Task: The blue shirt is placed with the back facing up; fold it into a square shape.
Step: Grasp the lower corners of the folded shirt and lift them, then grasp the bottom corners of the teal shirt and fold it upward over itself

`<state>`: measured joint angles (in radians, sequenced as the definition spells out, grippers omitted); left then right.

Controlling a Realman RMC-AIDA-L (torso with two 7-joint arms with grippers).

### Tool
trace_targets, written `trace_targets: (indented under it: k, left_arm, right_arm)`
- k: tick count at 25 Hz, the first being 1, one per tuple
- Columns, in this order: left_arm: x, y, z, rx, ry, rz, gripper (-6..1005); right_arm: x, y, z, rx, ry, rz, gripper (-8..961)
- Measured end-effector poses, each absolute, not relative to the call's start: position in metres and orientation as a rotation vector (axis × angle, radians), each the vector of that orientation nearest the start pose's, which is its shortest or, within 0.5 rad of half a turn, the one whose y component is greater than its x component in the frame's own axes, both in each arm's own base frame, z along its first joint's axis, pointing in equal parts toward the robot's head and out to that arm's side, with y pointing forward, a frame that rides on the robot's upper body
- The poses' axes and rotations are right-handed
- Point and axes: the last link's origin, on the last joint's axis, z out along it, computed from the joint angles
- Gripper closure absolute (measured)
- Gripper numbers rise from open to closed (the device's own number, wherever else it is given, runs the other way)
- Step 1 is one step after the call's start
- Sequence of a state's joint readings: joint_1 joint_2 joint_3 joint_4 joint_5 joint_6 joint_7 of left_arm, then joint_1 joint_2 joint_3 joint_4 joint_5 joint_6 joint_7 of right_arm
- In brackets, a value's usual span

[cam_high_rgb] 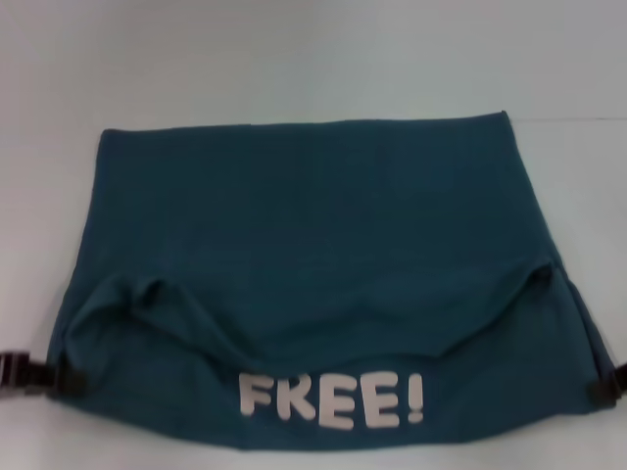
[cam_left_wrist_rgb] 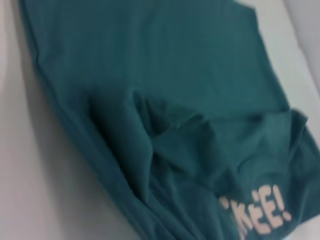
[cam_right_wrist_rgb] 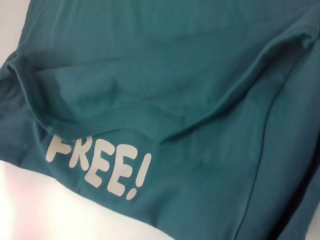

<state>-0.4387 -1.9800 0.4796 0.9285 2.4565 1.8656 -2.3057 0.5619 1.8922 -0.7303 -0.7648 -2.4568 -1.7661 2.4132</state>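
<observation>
- The blue shirt [cam_high_rgb: 323, 264] lies spread on the pale bench [cam_high_rgb: 294, 59], its near part turned over so the white "FREE!" lettering [cam_high_rgb: 333, 399] faces up.
- The left claw [cam_high_rgb: 44, 377] sits at the shirt's near left edge, the right claw [cam_high_rgb: 607, 384] at the near right edge; I cannot tell how far either is open, but both most likely have cloth.
- To fold well, carry both edges forward evenly, level and taut, so the sagging middle flattens.
</observation>
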Motion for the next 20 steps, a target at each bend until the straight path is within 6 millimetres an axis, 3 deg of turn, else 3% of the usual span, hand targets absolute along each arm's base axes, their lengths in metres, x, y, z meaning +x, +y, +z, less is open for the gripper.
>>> trace_targets:
  k: [13, 16, 20]
  left_arm:
    - [-0.325, 0.266, 0.089, -2.363, -1.948, -0.294, 893]
    - [-0.318, 0.278, 0.099, -2.357, -1.911, -0.384, 889]
    - [-0.305, 0.312, 0.110, -2.313, -1.861, -0.501, 885]
  right_arm:
    - [0.313, 0.304, 0.068, -2.409, 1.975, 0.021, 891]
    - [0.304, 0.316, 0.080, -2.398, 1.934, 0.183, 889]
    - [0.293, 0.345, 0.099, -2.295, 1.857, 0.449, 887]
